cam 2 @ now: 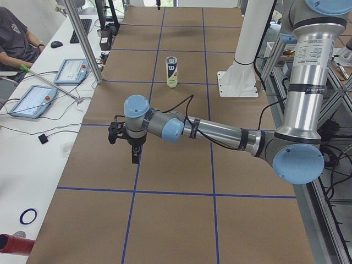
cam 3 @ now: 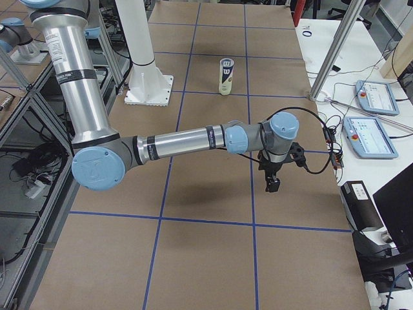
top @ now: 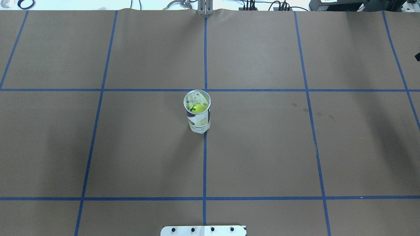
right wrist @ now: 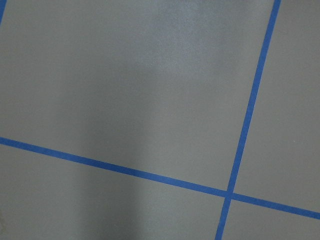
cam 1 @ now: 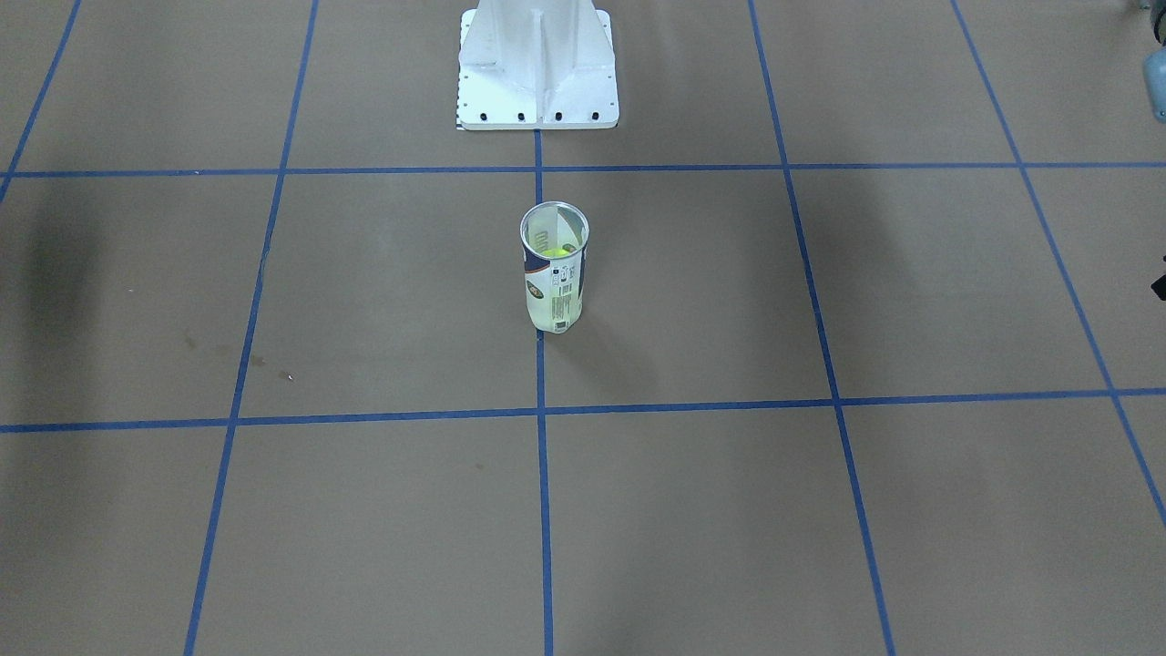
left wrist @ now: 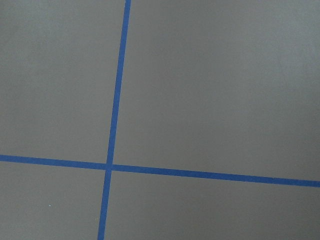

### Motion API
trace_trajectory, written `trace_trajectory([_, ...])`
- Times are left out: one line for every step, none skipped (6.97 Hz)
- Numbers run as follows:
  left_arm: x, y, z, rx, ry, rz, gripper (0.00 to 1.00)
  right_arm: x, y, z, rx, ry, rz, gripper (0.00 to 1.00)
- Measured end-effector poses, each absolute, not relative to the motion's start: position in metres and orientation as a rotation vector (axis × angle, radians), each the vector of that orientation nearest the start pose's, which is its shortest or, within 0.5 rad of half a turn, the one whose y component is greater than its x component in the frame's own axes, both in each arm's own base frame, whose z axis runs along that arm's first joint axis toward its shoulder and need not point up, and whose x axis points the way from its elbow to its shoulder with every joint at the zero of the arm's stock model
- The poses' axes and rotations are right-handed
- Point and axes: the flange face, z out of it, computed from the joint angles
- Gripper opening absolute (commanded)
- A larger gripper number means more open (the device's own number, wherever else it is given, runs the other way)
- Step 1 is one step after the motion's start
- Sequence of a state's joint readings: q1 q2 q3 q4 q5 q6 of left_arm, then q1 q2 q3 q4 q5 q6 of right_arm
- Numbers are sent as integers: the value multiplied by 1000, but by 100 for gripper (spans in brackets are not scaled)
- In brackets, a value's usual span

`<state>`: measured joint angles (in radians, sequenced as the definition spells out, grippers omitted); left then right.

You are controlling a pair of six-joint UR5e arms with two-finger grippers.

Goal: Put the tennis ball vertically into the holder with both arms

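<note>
The holder [top: 197, 113] stands upright at the table's middle, a clear can with a silver rim and a white and navy label. A yellow-green tennis ball [top: 198, 108] sits inside it, low in the can. The holder also shows in the front view [cam 1: 554, 269] and in both side views [cam 2: 172, 71] [cam 3: 225, 76]. My left gripper [cam 2: 133, 151] hangs over the table far to the holder's left, and I cannot tell whether it is open or shut. My right gripper [cam 3: 273, 184] hangs far to the holder's right, its state also unclear. Both wrist views show only brown paper and blue tape.
The white mounting base [cam 1: 537, 68] stands on the near side of the holder. Blue tape lines grid the brown table. Beyond the far edge are aluminium posts [cam 2: 82, 41], two tablets [cam 2: 69, 70] and a seated operator [cam 2: 14, 38].
</note>
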<state>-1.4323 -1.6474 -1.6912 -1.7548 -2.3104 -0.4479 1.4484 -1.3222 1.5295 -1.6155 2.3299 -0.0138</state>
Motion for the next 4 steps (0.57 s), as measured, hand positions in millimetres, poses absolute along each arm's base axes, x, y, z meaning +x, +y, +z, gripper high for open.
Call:
trace_trajectory([9, -540, 544, 130, 802, -152, 99, -4, -602, 546, 117, -781, -182, 99])
trace_trajectory([12, -538, 550, 117, 799, -152, 99, -1, -603, 545, 120, -787, -176, 99])
trace_trajectory([15, -534, 558, 106, 794, -135, 100, 1, -603, 544, 124, -790, -173, 99])
trace_trajectory([18, -528, 565, 107, 788, -92, 100, 2, -602, 544, 126, -790, -172, 99])
